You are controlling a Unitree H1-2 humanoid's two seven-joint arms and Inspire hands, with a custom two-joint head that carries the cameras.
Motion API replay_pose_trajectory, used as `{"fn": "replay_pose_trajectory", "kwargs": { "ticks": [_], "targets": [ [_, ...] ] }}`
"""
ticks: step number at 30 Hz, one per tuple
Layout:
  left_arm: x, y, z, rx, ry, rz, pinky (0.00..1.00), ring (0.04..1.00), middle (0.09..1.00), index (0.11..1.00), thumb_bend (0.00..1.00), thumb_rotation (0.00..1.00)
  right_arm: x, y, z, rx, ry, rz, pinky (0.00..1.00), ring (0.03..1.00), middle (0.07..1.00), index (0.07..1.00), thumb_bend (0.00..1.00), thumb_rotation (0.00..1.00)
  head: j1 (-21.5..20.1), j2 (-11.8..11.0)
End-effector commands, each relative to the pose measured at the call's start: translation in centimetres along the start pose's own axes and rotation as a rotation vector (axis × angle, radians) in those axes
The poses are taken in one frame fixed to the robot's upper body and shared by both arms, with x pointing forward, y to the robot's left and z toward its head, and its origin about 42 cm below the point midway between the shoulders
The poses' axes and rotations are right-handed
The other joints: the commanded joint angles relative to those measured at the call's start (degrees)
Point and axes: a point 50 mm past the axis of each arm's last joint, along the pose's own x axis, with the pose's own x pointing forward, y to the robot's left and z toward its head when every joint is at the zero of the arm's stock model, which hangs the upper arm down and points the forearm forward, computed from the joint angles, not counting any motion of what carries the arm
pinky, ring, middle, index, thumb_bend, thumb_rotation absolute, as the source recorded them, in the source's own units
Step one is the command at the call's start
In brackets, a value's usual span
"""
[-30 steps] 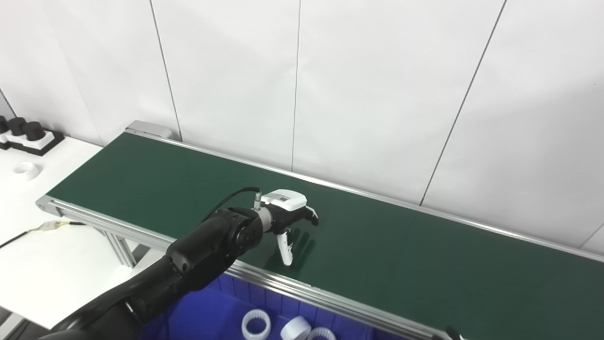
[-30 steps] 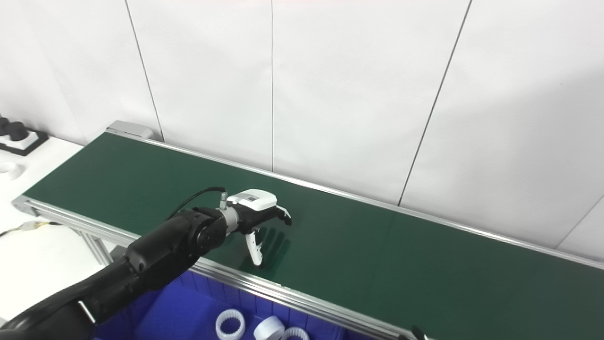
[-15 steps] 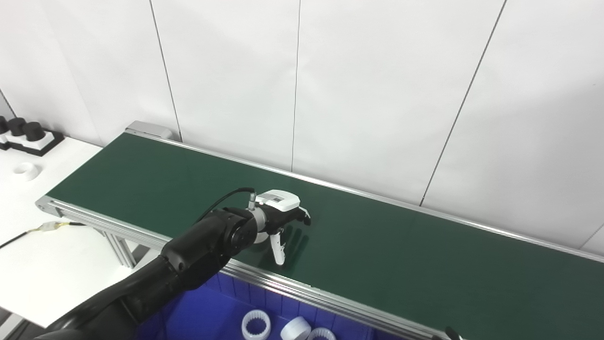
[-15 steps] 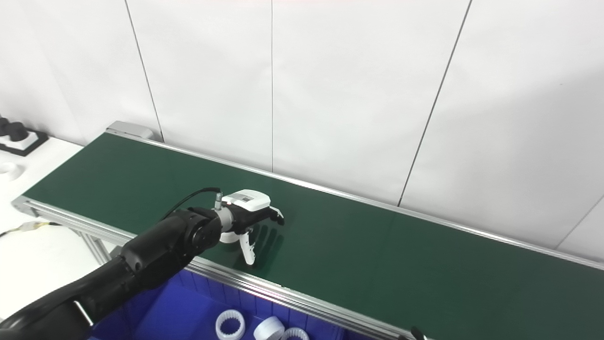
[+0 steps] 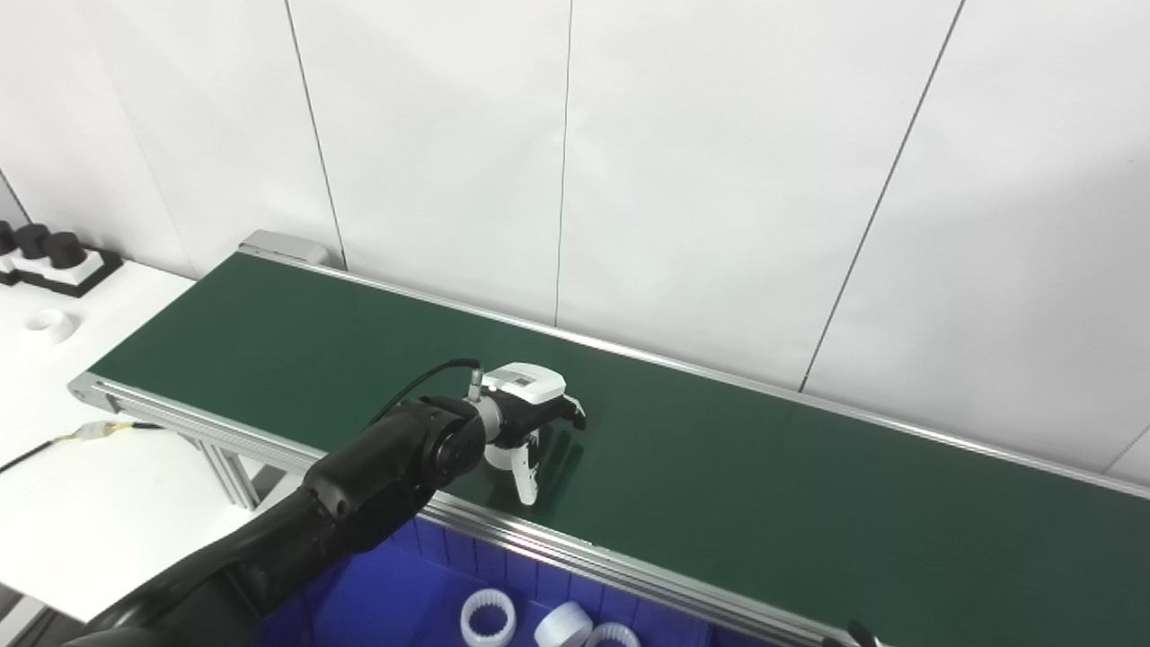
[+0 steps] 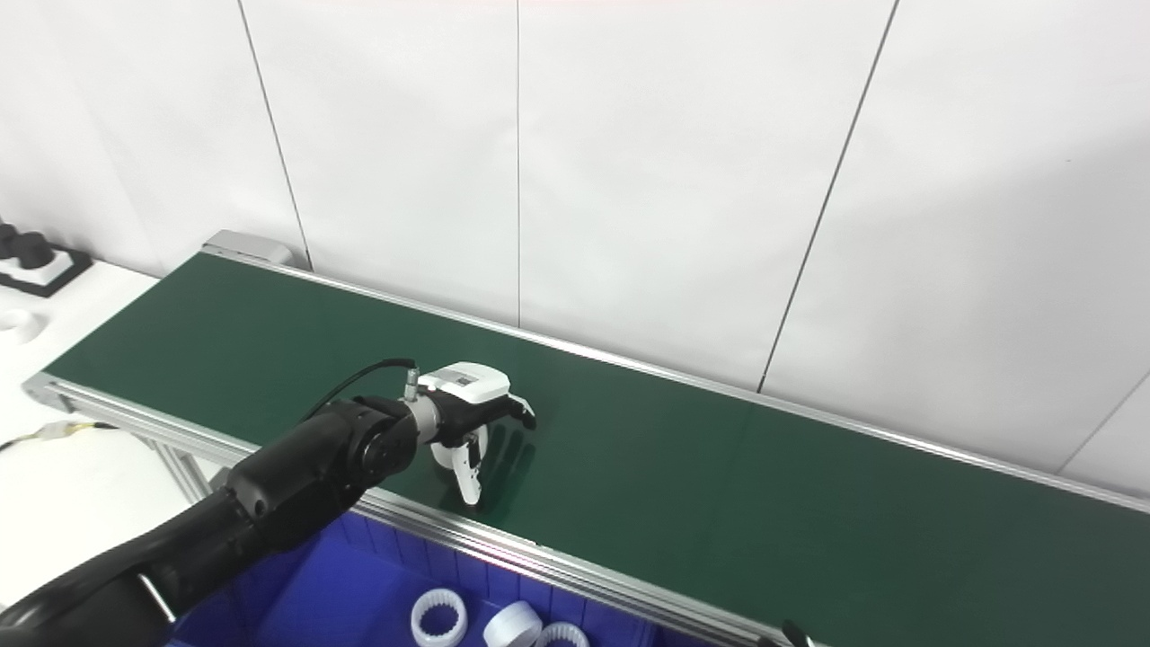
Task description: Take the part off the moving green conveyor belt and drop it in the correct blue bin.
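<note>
Near the lower centre of the frame, on the dark green conveyor belt, the left robot hand with the white back plate is reaching from the black arm and is pointing its fingers downward. Under the palm a small white round part is now showing, close against the wrist side of the fingers. One second ago no part was visible there and the left robot hand stood a little more to the right and further from the near rail. So the left robot hand has drifted left, toward the near edge, and the part has come in under it.

The fingers are narrow and are still open, with the part on their wrist side, not between them. I judge that the grasp has not yet begun; the lift is not yet done.

Below the silver near rail, the blue plastic bin is holding some white toothed rings. The right robot hand is not clearly showing; only a dark tip is peeking at the bottom right edge.
</note>
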Motion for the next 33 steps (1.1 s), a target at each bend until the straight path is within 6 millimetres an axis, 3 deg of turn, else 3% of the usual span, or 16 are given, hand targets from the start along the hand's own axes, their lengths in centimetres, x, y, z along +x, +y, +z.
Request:
{"fn": "replay_pose_trajectory", "kwargs": {
  "ticks": [1,8,23,29,32,33],
  "targets": [
    [-0.6,1.9,-0.9,0.031,0.002,0.071,0.92,0.859,0.883,0.823,0.87,0.00,0.4,-0.1,1.3,0.001,-0.079,-0.003,0.68,0.780,0.831,0.917,0.39,0.88,0.08,0.07],
    [-0.9,1.6,-0.9,0.034,-0.001,0.076,0.91,0.844,0.859,0.821,0.87,0.00,0.3,-0.1,1.4,-0.003,-0.077,-0.008,0.68,0.775,0.829,0.917,0.45,0.89,-0.04,0.16],
    [-0.5,0.1,-1.0,0.045,0.001,0.112,0.90,0.829,0.840,0.809,0.83,0.00,0.3,-0.1,1.4,0.013,-0.073,-0.006,0.69,0.780,0.831,0.916,0.43,0.86,-0.23,0.33],
    [-0.4,-0.2,-1.1,0.058,-0.021,0.175,0.83,0.757,0.805,0.766,0.77,0.00,0.2,-0.2,1.3,0.011,-0.074,-0.003,0.70,0.783,0.833,0.920,0.42,0.86,-0.37,0.35],
    [-0.2,-0.2,-1.1,0.068,-0.040,0.217,0.79,0.686,0.753,0.692,0.73,0.00,0.2,-0.1,1.4,0.009,-0.075,-0.002,0.69,0.784,0.835,0.919,0.41,0.86,-0.34,0.42],
    [-0.2,-0.3,-1.1,0.067,-0.047,0.229,0.72,0.611,0.591,0.556,0.59,0.00,0.2,-0.1,1.4,0.008,-0.076,-0.002,0.69,0.782,0.835,0.920,0.41,0.86,-0.34,0.42]
  ]
}}
